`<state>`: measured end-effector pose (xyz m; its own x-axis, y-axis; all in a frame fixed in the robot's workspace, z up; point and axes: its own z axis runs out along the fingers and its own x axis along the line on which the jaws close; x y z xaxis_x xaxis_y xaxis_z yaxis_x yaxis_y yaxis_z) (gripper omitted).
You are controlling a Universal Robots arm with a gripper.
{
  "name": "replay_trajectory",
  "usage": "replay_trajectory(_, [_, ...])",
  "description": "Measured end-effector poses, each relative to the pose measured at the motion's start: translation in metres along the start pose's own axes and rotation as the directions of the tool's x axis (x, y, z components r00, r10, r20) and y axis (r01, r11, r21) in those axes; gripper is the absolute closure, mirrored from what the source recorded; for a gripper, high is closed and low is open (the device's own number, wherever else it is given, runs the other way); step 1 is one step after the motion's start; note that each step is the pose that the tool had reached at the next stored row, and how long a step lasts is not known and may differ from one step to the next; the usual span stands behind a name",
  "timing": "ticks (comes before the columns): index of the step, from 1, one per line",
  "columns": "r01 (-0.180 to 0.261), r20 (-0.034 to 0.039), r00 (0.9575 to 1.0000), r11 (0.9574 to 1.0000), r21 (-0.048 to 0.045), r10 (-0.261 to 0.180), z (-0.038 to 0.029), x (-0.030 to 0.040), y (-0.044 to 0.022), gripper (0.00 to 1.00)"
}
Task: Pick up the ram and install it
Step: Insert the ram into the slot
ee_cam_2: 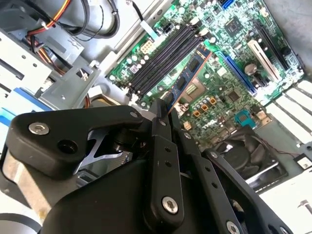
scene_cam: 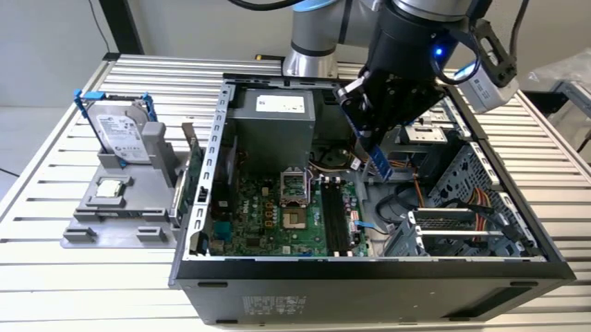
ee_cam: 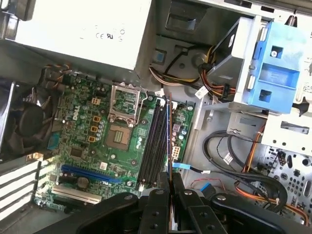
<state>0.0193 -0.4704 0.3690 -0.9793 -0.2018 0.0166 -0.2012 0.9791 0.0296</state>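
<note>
While the ram (ee_cam_2: pixel 189 75) hangs over the motherboard (ee_cam: pixel 83 141), this is the carry-to-slot step: picked, not yet seated.
Gripper (ee_cam_2: pixel 163 105) is clamped near the middle of it, stick held edge-down inside the open case (scene_cam: pixel 369 277). It runs roughly parallel to the black memory slots (ee_cam: pixel 153 141), clear of them. My read: seating needs its edge square over one slot, then a straight push. Hard drive (scene_cam: pixel 120 131) sits outside, well apart.
</note>
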Motion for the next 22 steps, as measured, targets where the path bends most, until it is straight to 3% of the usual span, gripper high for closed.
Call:
replay_trajectory(16, [-0.070, 0.0058, 0.9975, 0.9976, -0.0008, 0.070, 0.0006, -0.0003, -0.0001, 1.00])
replay_trajectory(22, [-0.124, 0.0073, 0.9922, 0.9923, -0.0018, 0.124, 0.0006, -0.0004, -0.0001, 1.00])
